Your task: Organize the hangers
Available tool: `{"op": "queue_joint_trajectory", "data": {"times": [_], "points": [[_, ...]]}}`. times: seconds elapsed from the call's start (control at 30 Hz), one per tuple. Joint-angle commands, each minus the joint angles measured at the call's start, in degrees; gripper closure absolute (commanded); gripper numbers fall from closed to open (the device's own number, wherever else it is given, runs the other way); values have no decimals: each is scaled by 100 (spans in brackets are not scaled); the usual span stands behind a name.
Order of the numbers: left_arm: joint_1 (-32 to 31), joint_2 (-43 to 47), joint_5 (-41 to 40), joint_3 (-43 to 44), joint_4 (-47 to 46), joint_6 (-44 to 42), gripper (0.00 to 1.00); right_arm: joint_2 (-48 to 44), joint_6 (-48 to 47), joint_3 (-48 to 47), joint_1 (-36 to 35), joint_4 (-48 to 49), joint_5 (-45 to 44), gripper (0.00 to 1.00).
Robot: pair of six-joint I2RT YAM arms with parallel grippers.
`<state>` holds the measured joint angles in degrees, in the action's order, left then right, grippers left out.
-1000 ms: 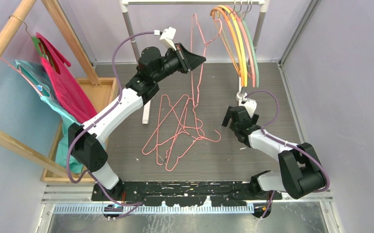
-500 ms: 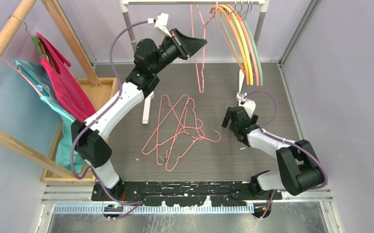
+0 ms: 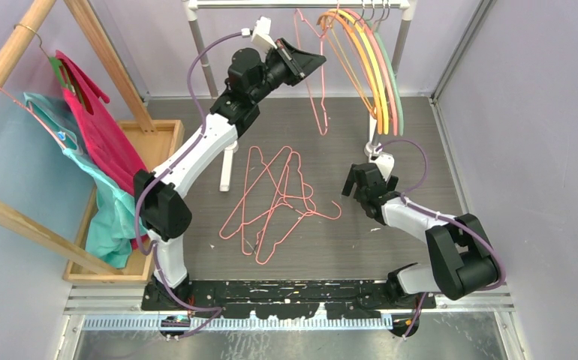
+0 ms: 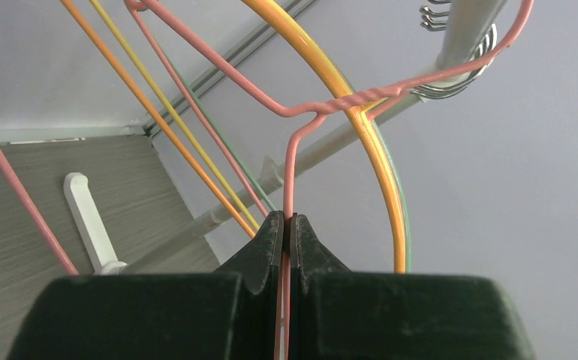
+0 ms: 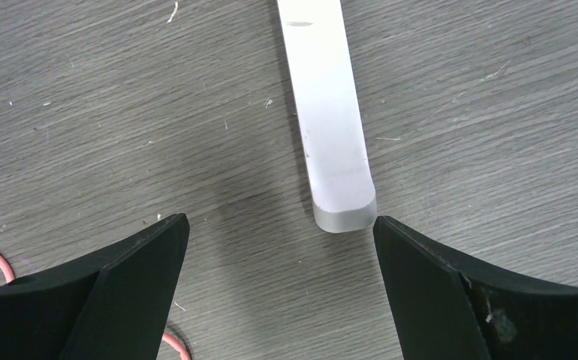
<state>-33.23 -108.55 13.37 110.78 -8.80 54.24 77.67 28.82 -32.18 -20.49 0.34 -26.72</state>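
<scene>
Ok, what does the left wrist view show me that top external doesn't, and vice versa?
Left wrist only: the left gripper pinched shut on the pink wire hanger below its twisted neck, the hook end crossing the white rail; whether it is seated I cannot tell. Top external only: the pile of pink wire hangers, the open right gripper beside it, and the magenta garment on the wooden rack. Both: the held hanger, the rail, the yellow hanger.

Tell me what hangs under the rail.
Thick orange, yellow, pink and green hangers, plus a pink wire hanger gripped by the left pincer. Whether its hook sits on the rail is hidden.
</scene>
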Motion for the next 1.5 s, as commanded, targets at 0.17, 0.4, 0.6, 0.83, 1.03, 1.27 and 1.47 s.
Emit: {"op": "queue_joint_trajectory", "data": {"times": [0.17, 0.4, 0.6, 0.83, 1.03, 1.27, 1.47], "points": [[37, -365, 770, 502, 84, 441, 100, 51, -22, -142, 21, 214, -80, 0], [120, -68, 1591, 146, 104, -112, 42, 76, -9, -117, 22, 263, -32, 0], [338, 909, 1629, -1014, -118, -819, 2, 62, -21, -56, 21, 343, 43, 0], [962, 2166, 1559, -3230, 43, -1804, 2, 118, -43, -99, 16, 332, 96, 0], [265, 2702, 129, -4736, 1285, -3115, 19, 219, -43, -136, 15, 327, 106, 0], [-1273, 2896, -1053, -5453, 1833, -3959, 37, 222, -25, -166, 15, 309, 104, 0], [-1762, 2443, -1265, -5701, 1776, -3987, 40, 233, -8, -160, 15, 295, 149, 0]]}}
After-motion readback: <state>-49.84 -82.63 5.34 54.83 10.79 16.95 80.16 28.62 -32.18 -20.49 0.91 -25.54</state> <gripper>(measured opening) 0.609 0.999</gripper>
